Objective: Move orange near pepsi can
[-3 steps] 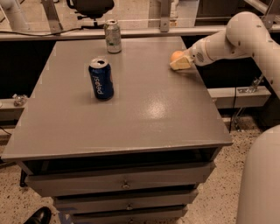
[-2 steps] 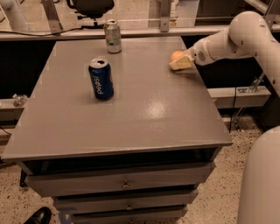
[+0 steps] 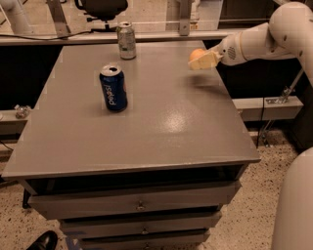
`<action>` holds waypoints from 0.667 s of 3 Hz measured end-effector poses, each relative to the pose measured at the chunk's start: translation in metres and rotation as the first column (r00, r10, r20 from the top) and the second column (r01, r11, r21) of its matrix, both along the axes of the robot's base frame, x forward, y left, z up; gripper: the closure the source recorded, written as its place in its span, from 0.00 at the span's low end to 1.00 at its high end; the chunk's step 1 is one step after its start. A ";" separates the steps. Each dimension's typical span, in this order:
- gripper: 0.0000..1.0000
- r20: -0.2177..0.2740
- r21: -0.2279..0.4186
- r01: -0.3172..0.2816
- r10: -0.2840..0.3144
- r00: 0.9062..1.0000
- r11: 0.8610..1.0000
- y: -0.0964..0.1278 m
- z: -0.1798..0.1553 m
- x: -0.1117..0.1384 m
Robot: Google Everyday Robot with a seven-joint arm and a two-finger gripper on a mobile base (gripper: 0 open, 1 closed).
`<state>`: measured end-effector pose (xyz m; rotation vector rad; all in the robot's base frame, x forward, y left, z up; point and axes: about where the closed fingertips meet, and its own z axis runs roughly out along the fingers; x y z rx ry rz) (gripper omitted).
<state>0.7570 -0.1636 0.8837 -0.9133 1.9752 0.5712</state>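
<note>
The orange [image 3: 196, 52] is at the right side of the grey table [image 3: 161, 122], held in my gripper [image 3: 202, 60], whose cream fingers are shut around it. It hangs a little above the tabletop, with its shadow on the surface below. The pepsi can [image 3: 113, 88], dark blue with white lettering and a silver top, stands upright left of the table's centre, well to the left of the orange and a little nearer the front. My white arm [image 3: 259, 39] reaches in from the right.
A silver-grey can [image 3: 126, 40] stands upright near the table's back edge, behind the pepsi can. Drawers [image 3: 139, 205] sit under the tabletop. An office chair [image 3: 100, 9] and a rail stand beyond the back edge.
My gripper has risen slightly with the orange in it, lifting it off the tabletop. The two cans have not moved.
</note>
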 end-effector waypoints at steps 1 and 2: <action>1.00 0.000 0.000 0.000 0.000 1.000 1.000 0.000 0.000 0.000; 1.00 -0.004 0.002 -0.028 0.028 1.000 1.000 0.013 -0.007 -0.007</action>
